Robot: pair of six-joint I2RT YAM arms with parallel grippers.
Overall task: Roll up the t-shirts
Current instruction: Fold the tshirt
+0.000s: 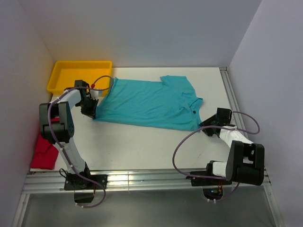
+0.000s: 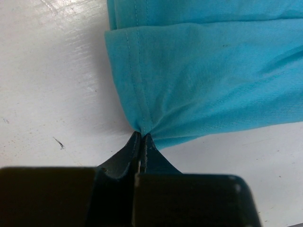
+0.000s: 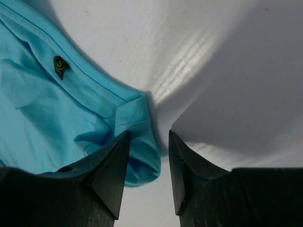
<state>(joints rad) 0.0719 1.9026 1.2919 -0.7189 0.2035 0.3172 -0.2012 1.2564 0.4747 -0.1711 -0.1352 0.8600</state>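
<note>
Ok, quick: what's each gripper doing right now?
Left gripper: closed, pinching the teal shirt at its hem.
Right gripper: open, holding nothing, by the shirt's other end.

My left arm [image 1: 71,153] and my right arm [image 1: 232,137] look the same. Each has fat black joints with smooth white tubes between them. Each stands on a small black block, the left base [image 1: 84,182] and the right base [image 1: 204,179]. A thin purple-grey cable [image 1: 102,79] makes a loop near the top of the left arm, with a tiny red part [image 1: 93,86] beside it. A longer cable [image 1: 176,153] makes a big loop beside the right arm. The left gripper [image 2: 142,138] is black, and its fingers get thin at the tips. The right gripper [image 3: 149,142] has dull black fingers [image 3: 111,175] shaped like wedges, one with a small round hole.
</note>
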